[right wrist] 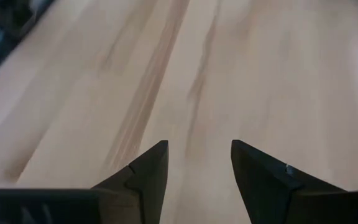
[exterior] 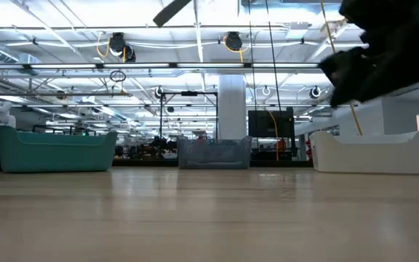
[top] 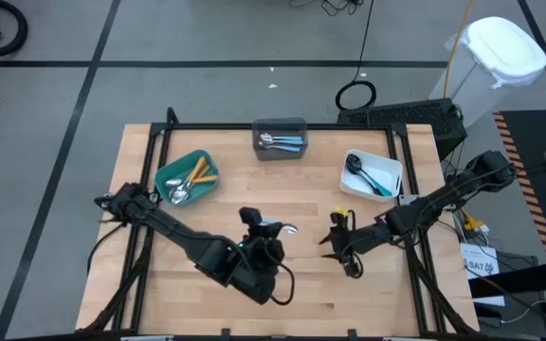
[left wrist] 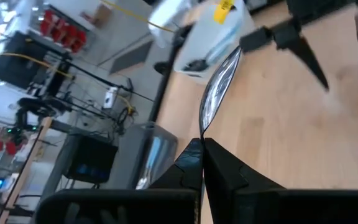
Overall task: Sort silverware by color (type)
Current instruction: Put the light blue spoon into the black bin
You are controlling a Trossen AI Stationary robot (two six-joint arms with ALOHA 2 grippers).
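My left gripper (top: 275, 230) hovers over the middle of the table, shut on a silver spoon with a blue handle. The piece juts out past the fingertips toward the white bin (left wrist: 213, 43). My right gripper (top: 335, 244) stands open just to its right, above bare wood, with nothing between its fingers (right wrist: 197, 152). More silverware lies sorted in three bins at the back: orange-handled pieces in the teal bin (top: 164, 173), blue-handled ones in the grey bin (top: 281, 152), and black-headed ones in the white bin (top: 349, 185). My left gripper pinches the spoon partway along between its two fingers. The piece runs on in line with the fingers, seen edge-on, toward the table's right side. It is lifted clear of the table.
The wooden tabletop (top: 368, 284) lies bare between and in front of the two grippers. In the low view the teal (exterior: 57, 149), grey (exterior: 213, 153) and white (exterior: 373, 153) bins line the far side. A dark arm (exterior: 391, 51) hangs at the upper right there.
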